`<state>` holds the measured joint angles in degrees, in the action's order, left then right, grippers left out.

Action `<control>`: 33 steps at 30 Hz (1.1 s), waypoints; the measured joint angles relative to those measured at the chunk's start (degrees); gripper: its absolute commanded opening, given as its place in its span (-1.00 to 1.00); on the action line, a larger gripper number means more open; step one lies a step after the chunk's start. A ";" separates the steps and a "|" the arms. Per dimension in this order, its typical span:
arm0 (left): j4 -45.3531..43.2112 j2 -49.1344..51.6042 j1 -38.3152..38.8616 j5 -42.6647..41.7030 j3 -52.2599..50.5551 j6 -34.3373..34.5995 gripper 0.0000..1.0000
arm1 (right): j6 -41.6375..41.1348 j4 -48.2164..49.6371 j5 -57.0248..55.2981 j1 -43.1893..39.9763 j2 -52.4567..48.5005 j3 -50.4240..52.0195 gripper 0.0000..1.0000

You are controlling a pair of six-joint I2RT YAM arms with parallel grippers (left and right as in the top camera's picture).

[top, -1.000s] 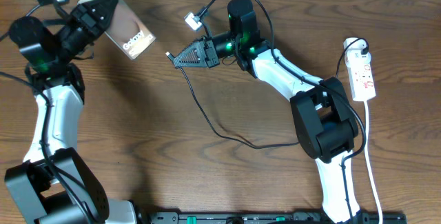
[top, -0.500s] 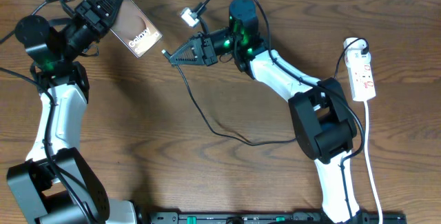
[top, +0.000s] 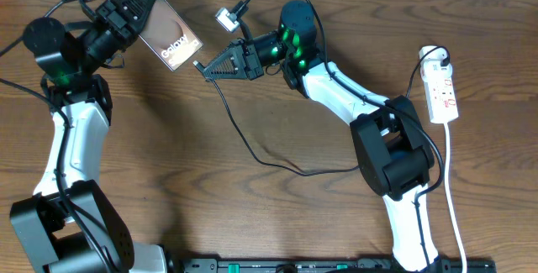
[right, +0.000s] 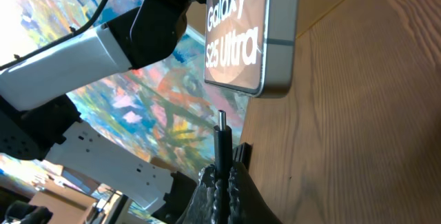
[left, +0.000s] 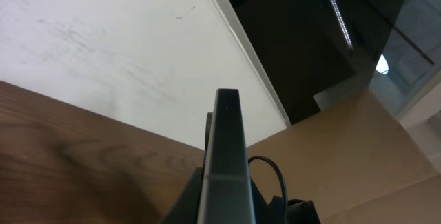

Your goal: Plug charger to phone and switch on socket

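My left gripper is shut on the phone, a silver-grey mirrored slab with white "Galaxy" lettering, held above the table at the far left. In the left wrist view the phone shows edge-on between my fingers. My right gripper is shut on the charger, a thin black cable, with its plug tip pointing at the phone's bottom edge and a small gap between them. The socket, a white power strip with red switch marks, lies at the far right.
The charger cable loops across the table middle and under my right arm's elbow. The strip's white cord runs down the right side. A small white block is mounted on a bracket above my right gripper.
My left gripper has carried the phone rightward. My right gripper has moved left and slightly up with the plug tip. The gap between plug tip and phone has closed to a small one.
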<state>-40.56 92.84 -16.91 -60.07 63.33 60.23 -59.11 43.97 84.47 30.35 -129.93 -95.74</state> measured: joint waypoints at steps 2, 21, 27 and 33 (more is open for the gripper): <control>-0.02 0.00 0.00 0.00 0.00 0.15 -0.85 | -0.39 0.00 0.00 0.00 0.00 0.00 -0.97; -0.02 0.00 1.33 -1.31 0.00 1.11 -0.85 | -1.16 0.00 0.09 0.00 0.00 0.00 -0.98; -0.02 0.00 1.77 -1.51 0.00 1.05 -0.85 | -1.70 0.02 -0.02 0.00 0.00 0.00 -0.97; -0.02 0.00 1.77 -1.38 0.00 0.39 -0.85 | -1.92 0.02 -0.02 0.00 0.00 0.00 -0.98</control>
<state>-40.58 92.84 -15.14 -61.45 63.33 60.62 -61.04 43.99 84.44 30.35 -129.93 -95.74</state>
